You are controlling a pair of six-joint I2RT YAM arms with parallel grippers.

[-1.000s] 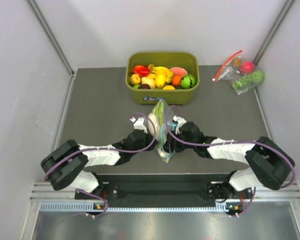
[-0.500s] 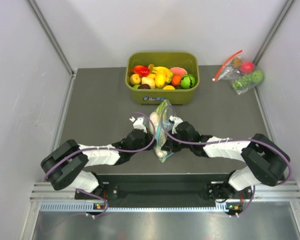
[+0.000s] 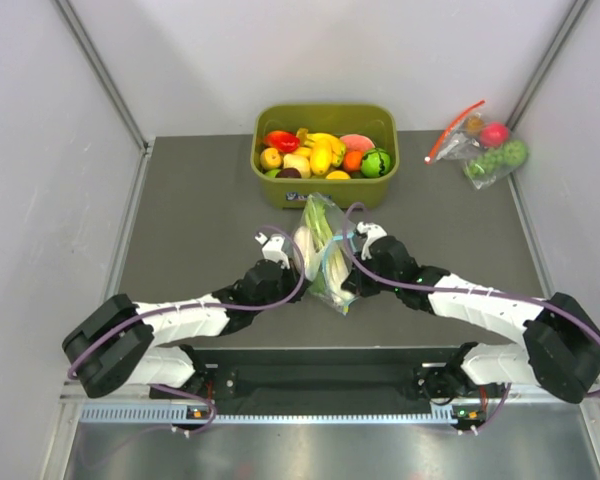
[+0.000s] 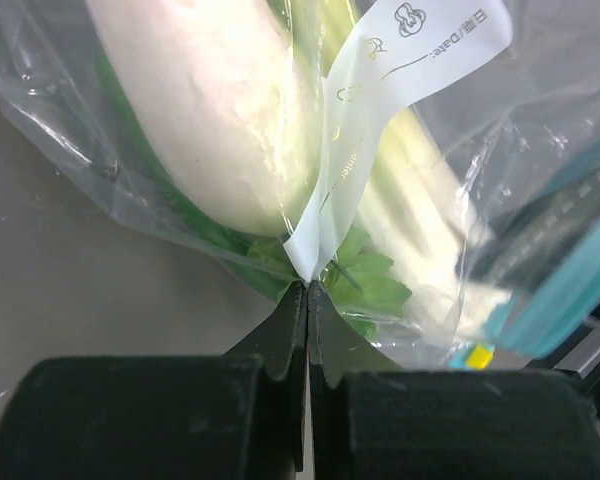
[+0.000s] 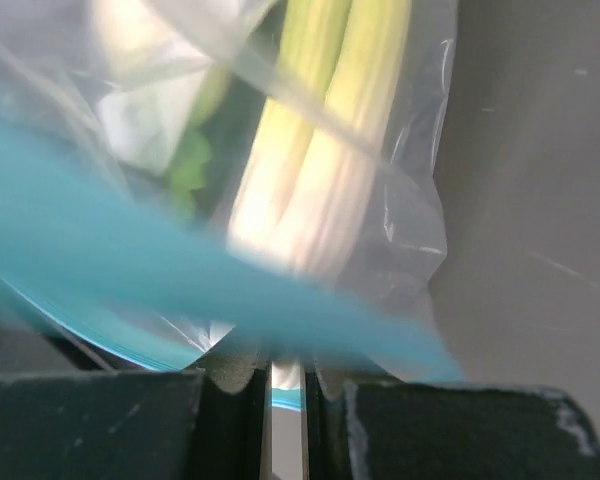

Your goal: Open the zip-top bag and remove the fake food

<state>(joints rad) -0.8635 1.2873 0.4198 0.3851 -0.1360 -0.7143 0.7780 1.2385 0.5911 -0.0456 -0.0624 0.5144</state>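
The zip-top bag (image 3: 326,262) is held upright between both arms at the table's middle front. My left gripper (image 4: 308,286) is shut on the bag's clear film where the white label patch (image 4: 380,90) folds down. My right gripper (image 5: 286,366) is shut on the bag's edge by the blue-green zip strip (image 5: 130,270), which blurs across that view. The fake food is inside the bag: a white radish (image 4: 215,110), a pale leek (image 5: 320,170) and green leaves (image 4: 370,285). From above, the left gripper (image 3: 301,264) and right gripper (image 3: 349,272) flank the bag.
An olive bin (image 3: 325,192) of bright toy fruits stands just behind the bag. A second clear bag with a red zip strip (image 3: 485,148) lies at the back right corner. White walls close in the dark table (image 3: 200,220) on both sides.
My right gripper has shut on the bag's zip edge. Both arms then shifted, and the bag now stands a little farther right and spread wider between them.
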